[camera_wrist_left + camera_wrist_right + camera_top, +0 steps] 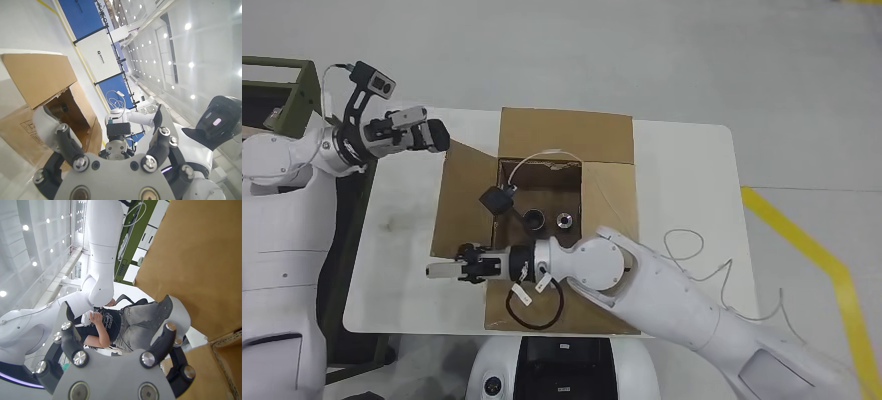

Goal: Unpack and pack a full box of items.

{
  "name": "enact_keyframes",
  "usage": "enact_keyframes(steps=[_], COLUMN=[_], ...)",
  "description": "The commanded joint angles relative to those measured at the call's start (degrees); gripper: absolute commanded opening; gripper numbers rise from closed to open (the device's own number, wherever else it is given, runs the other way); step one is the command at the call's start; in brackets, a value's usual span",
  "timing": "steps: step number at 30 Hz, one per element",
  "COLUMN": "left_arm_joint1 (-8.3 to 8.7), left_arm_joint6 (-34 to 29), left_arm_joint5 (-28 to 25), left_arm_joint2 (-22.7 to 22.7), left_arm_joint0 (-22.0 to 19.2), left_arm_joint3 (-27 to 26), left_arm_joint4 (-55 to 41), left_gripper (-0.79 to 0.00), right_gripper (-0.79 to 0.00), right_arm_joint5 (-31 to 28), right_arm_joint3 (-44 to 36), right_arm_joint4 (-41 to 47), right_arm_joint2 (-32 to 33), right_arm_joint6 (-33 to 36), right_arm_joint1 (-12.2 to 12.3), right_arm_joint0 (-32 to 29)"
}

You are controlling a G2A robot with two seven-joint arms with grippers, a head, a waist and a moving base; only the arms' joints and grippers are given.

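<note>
Box (542, 135), top view: brown corrugated cardboard with its flaps open, standing on the white table (682, 170). Inside lie two short dark cylinders (537, 218) side by side. A black cable loop (534, 300) on the right arm's wrist hangs over the flap nearest the robot. The left gripper (440, 135) is by the box's far left corner. The right gripper (442, 270) is over the table just off the left flap's near corner, pointing away from the box.

Left wrist view: jaws wide apart with nothing between them. The fingers (160, 117) are black linkage bars with pale shells. This view gives the box's outer wall with printed marks, a ragged torn flap edge, and one cylinder in the interior.

Right wrist view: jaws wide apart and empty. One ribbed dark pad (164, 308) is just beside the smooth brown flap; contact cannot be judged. Fluting shows on a cut edge.
</note>
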Motion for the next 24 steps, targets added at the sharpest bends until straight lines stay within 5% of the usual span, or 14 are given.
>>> enact_keyframes(steps=[1,13,24], left_arm_joint1=[0.02,0.45,0.74], left_arm_joint6=[-0.2,-1.0,0.4], left_arm_joint5=[0.0,-0.6,-3.3], left_arm_joint2=[0.6,0.5,1.4], left_arm_joint0=[0.2,1.6,5.4], left_arm_joint3=[0.7,4.0,6.3], left_arm_joint4=[0.7,1.1,5.0], left_gripper=[0.000,0.000,0.000], right_gripper=[0.000,0.000,0.000], right_arm_joint5=[-0.1,1.0,5.6], right_arm_joint3=[0.3,-3.1,-14.4], right_arm_joint4=[-0.1,-1.9,-7.4], right_arm_joint2=[0.2,7.8,22.0], right_arm_joint6=[0.2,1.5,3.8], right_arm_joint1=[-0.3,1.3,6.3], right_arm_joint0=[-0.1,-3.6,-17.3])
